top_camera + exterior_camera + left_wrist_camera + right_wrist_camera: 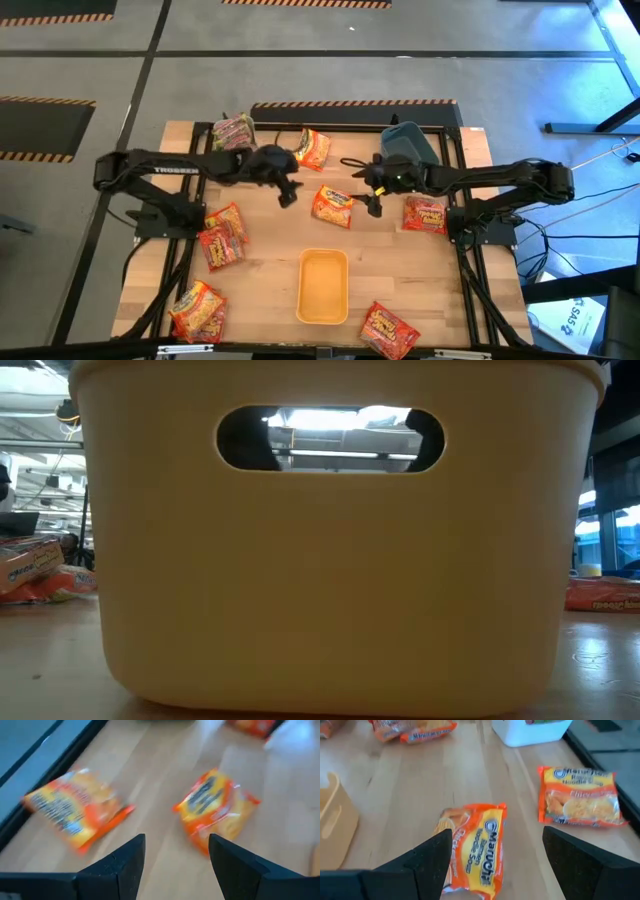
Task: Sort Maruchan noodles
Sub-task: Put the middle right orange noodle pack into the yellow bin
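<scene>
**Grippers open above scattered noodle packets**

Left gripper (288,192): upper centre of high view, fingers (120,865) spread, nothing held; hovering just left of centre orange packet (332,206).
Right gripper (375,192): just right of same packet, fingers (427,862) parted, empty.
Table (420,270): wooden, filling middle of high view.
Yellow bin (323,286): lower centre, upright.
Blue bin (408,141): upper right.
Maruchan noodles: orange packet (312,148) upper centre; green-pink packet (233,131) upper left; red packets at left (222,240), right (425,214), lower left (197,311), lower right (388,331).
</scene>
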You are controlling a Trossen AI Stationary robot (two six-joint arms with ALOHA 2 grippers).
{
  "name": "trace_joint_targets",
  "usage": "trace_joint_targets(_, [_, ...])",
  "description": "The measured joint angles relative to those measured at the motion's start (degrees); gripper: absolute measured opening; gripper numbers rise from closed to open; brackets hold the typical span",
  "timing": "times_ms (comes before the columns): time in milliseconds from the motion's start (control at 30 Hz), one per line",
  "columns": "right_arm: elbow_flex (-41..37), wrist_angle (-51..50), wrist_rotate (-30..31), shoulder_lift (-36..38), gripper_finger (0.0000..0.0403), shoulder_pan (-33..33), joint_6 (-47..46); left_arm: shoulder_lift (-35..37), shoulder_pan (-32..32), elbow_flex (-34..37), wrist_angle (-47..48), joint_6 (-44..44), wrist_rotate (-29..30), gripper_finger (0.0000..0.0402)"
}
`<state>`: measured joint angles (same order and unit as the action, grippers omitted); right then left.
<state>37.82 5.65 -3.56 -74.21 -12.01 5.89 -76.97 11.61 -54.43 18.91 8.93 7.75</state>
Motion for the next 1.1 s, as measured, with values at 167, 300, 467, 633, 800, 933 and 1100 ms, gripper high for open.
trace_joint_targets(167, [-0.3, -7.5, 0.0, -0.1, 0.0294, 0.9, -3.4, -3.7, -3.3, 0.9, -10.2, -0.3, 0.5, 0.0212])
trace_joint_targets(300, [-3.3, -7.8, 0.2, -0.1, 0.0294, 4.5, -6.0, -7.1, -2.9, 0.9, -16.5, -1.4, 0.5, 0.0225])
trace_joint_targets(467, [-7.7, -1.9, 6.1, -0.1, 0.0294, 7.8, -6.1, -13.2, 1.0, -2.3, -16.2, -1.6, -4.9, 0.0260])
trace_joint_targets(633, [-9.6, 0.3, 8.1, -0.1, 0.0294, 7.9, -6.1, -20.7, 5.0, -7.6, -15.2, -2.9, -11.4, 0.0272])
trace_joint_targets(800, [-9.8, 0.4, 8.1, -0.1, 0.0294, 7.9, -6.0, -27.9, 7.9, -11.5, -13.5, -5.0, -16.5, 0.0272])
trace_joint_targets(933, [-9.8, 0.6, 8.1, -0.1, 0.0294, 7.9, -5.7, -32.3, 9.6, -13.3, -13.5, -5.3, -21.2, 0.0273])
trace_joint_targets(1100, [-9.8, 0.7, 8.1, -0.1, 0.0294, 7.9, -5.6, -36.1, 10.2, -13.8, -13.5, -5.0, -26.0, 0.0269])
